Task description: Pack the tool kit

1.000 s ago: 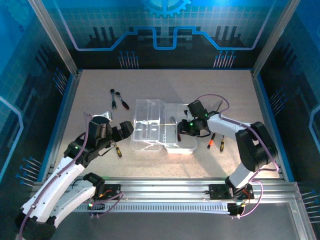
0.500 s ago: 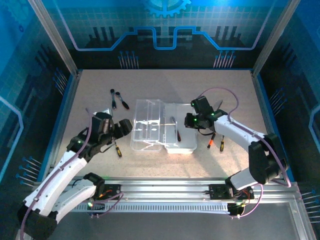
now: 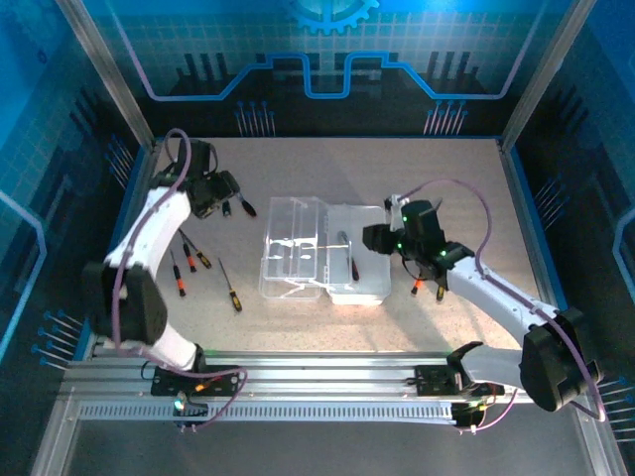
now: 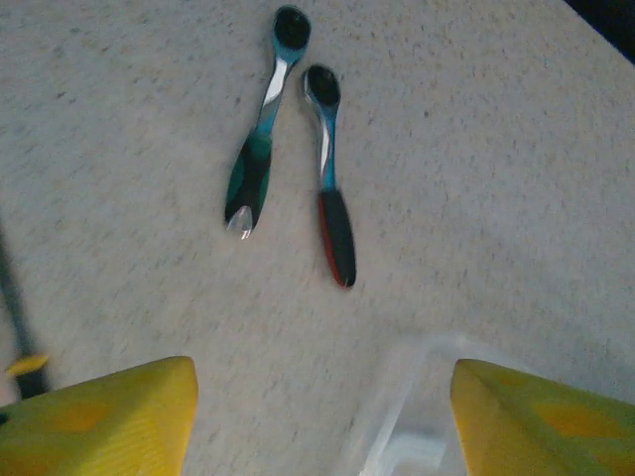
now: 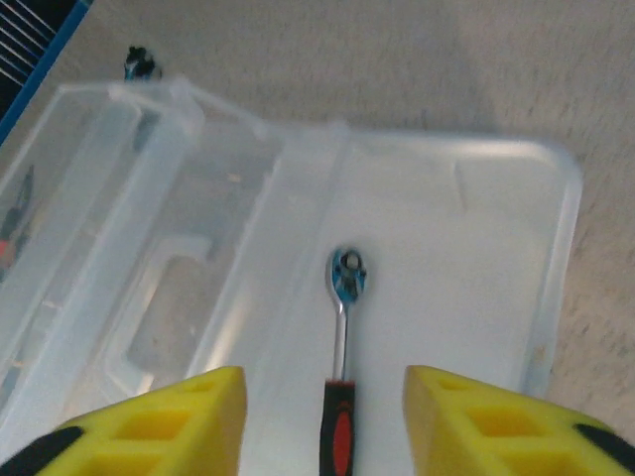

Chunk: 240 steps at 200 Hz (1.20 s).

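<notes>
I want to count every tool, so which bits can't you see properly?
- Top view: the right arm covers part of the screwdrivers right of the case.
- Right wrist view: the bottom edge cuts off the end of the ratchet.
- Left wrist view: the left edge cuts off one screwdriver; the case corner is blurred.
- Right wrist view: tools behind the lid are blurred by plastic.

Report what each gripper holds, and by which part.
Nothing is held. The left gripper stands open over two ratchets on the table; the right gripper stands open over a ratchet lying in the case.
</notes>
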Motion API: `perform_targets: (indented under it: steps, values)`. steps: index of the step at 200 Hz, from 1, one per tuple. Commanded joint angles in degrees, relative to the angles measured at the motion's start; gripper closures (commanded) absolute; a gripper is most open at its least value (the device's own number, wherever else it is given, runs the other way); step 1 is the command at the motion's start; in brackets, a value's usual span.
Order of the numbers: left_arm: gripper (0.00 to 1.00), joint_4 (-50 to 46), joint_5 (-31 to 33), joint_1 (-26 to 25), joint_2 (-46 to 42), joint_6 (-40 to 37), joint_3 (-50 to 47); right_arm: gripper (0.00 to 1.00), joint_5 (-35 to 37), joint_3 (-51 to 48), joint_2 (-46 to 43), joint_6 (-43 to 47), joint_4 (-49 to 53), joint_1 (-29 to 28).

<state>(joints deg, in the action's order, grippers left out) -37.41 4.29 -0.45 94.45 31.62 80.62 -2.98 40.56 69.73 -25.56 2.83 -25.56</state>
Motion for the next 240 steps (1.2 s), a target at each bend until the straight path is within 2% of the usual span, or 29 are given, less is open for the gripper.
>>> perform_targets:
  steps: [1,20,33,73,87,103,121,164,197,240]
  values:
    - [0.43,-7.3,-5.0,3.0,12.5,-5.2,12.4,0.63,-4.1,-4.5,-2.2,-0.7,-9.3,1.1]
    - [0.49,-13.0,-2.2,3.3,23.4,-9.2,23.8,0.67,-3.4,-6.7,-2.9,-1.7,-11.4,1.0]
    - [0.49,-14.8,-1.7,3.3,29.4,-11.0,29.5,0.67,-2.9,-7.2,-2.9,-2.0,-11.5,1.1]
    - [0.49,-21.6,-0.3,3.3,43.6,-14.6,45.7,0.66,-3.6,-7.6,-2.0,-3.2,-12.6,1.1]
    - [0.50,-22.4,0.9,3.3,45.6,-14.7,47.4,0.65,-4.5,-7.5,-1.9,-3.5,-12.8,1.1]
    - [0.57,-21.0,3.4,3.3,45.2,-14.0,45.1,0.65,-4.5,-7.4,-1.9,-3.4,-12.7,1.1]
    - [0.59,-18.4,3.9,3.7,43.5,-13.3,40.6,0.65,-4.7,-7.4,-1.8,-3.6,-12.7,1.2]
    - [0.70,-14.3,3.1,3.9,40.1,-11.9,31.7,0.65,-5.6,-7.1,-1.6,-4.2,-12.6,1.1]
    - [0.89,-11.1,2.6,3.9,35.3,-9.9,22.4,0.66,-5.9,-7.5,-3.2,-4.5,-12.4,1.1]
    - [0.91,-4.5,-1.4,3.8,24.7,-4.5,5.4,0.67,-6.8,-7.8,-5.2,-5.4,-12.6,1.1]
